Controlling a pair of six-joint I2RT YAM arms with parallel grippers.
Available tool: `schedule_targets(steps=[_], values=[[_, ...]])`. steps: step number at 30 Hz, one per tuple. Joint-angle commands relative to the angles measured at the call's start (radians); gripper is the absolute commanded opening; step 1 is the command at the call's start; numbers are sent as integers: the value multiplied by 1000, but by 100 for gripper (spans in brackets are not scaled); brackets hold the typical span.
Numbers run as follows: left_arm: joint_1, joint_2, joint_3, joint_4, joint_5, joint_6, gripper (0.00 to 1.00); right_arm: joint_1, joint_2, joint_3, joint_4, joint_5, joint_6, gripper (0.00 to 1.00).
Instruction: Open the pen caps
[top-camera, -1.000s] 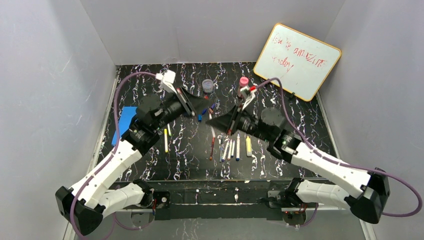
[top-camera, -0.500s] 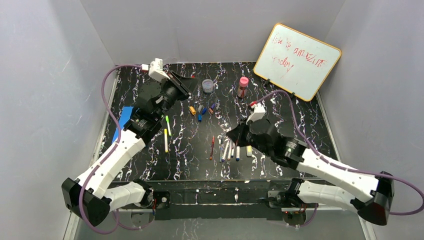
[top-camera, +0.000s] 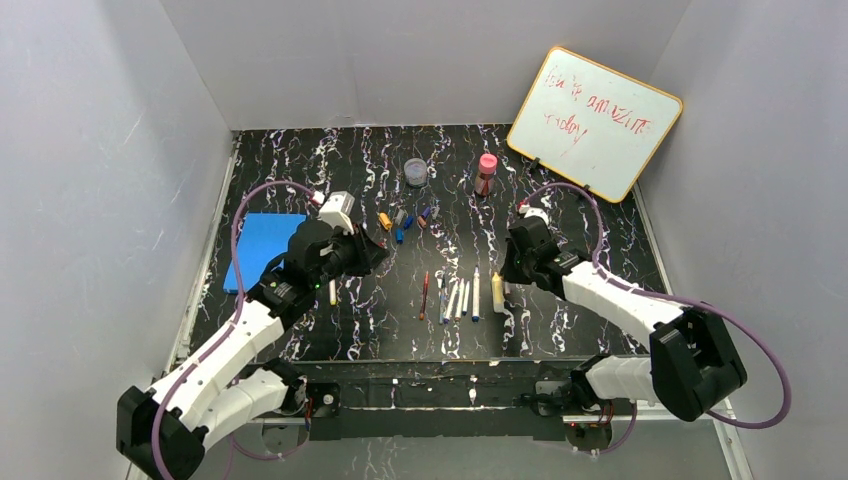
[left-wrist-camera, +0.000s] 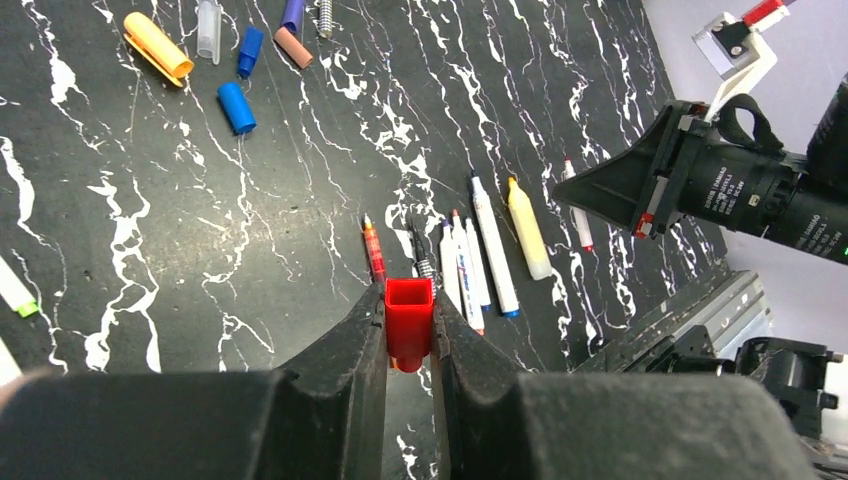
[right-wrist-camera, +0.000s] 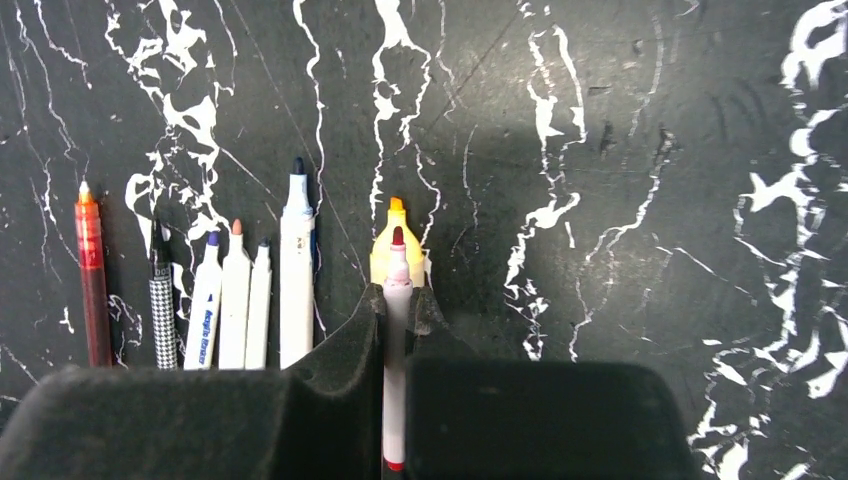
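My left gripper (left-wrist-camera: 409, 300) is shut on a red pen cap (left-wrist-camera: 409, 322), open end facing away, held above the table; it shows in the top view (top-camera: 366, 256) left of the pen row. My right gripper (right-wrist-camera: 397, 300) is shut on an uncapped white marker with a red tip (right-wrist-camera: 397, 275), just above a yellow highlighter (right-wrist-camera: 383, 262); it shows in the top view (top-camera: 508, 272). Several uncapped pens lie side by side: a thin red pen (right-wrist-camera: 91, 285), a chequered pen (right-wrist-camera: 160, 305) and white markers (right-wrist-camera: 297, 280). Loose caps, orange (left-wrist-camera: 158, 45), blue (left-wrist-camera: 236, 107) and grey (left-wrist-camera: 208, 30), lie further back.
A blue pad (top-camera: 262, 245) lies at the left. A clear round jar (top-camera: 415, 172) and a pink-capped bottle (top-camera: 486, 173) stand at the back. A whiteboard (top-camera: 594, 120) leans at the back right. A yellow-green pen (top-camera: 332, 292) lies under my left arm.
The grippers met mid-table, then parted. My left gripper swung to the back and came forward with the red cap. My right gripper moved right and low with the marker.
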Motion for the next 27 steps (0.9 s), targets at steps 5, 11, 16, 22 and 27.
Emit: schedule_targets(steps=[5, 11, 16, 22, 27], values=[[2, -65, -67, -47, 21, 68, 0, -7, 4, -39, 140, -193, 40, 2], [2, -84, -101, -35, 26, 62, 0, 4, 60, -26, 158, -223, 70, 7], [2, -87, -109, -38, 27, 62, 0, 6, 124, -15, 150, -189, 91, 11], [2, -97, -113, -44, 25, 67, 0, 7, 139, -27, 169, -194, 113, 25], [2, -89, -111, -44, 26, 67, 0, 7, 132, -25, 179, -208, 129, 32]])
